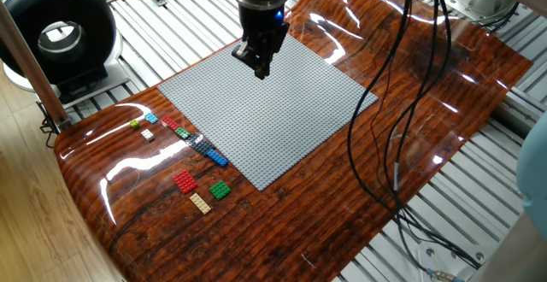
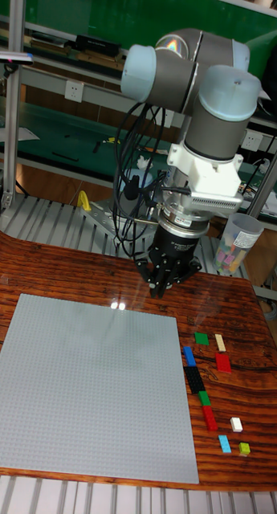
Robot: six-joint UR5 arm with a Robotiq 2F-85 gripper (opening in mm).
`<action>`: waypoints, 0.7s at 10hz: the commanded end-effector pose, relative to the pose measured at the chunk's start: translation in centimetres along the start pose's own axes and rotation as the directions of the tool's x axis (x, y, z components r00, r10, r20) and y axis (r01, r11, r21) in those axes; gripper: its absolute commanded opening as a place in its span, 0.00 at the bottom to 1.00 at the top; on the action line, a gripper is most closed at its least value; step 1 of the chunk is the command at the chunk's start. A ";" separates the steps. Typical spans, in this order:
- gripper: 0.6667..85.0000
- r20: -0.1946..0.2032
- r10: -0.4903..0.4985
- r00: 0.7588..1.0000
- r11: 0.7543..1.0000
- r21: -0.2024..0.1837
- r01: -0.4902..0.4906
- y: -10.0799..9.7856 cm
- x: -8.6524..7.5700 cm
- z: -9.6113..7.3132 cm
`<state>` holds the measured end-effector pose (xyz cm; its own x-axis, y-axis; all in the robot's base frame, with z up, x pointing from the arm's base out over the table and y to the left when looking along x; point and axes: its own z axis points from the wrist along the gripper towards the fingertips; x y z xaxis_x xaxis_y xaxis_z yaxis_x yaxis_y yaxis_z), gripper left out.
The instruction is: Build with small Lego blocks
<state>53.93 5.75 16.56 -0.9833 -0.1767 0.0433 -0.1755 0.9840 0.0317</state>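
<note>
- Your bench (image 1: pixel 359 196) carried everything, its glossy wood showing on all sides of the claw.
- The grey baseplate (image 1: pixel 265 111) lay under your claw, reaching well past it.
- Your claw (image 1: pixel 261 67) hung over the plate's far edge; I could not tell how wide its jaws stood.
- The small Lego blocks (image 1: pixel 192 145) lay well apart from the claw, along the plate's opposite side.
</note>
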 end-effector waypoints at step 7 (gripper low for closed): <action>0.21 0.015 0.080 0.997 0.996 -0.033 -0.079 0.8 -0.5 -0.1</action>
<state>53.90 6.51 16.58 -0.9890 -0.1419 0.0414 -0.1394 0.9885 0.0586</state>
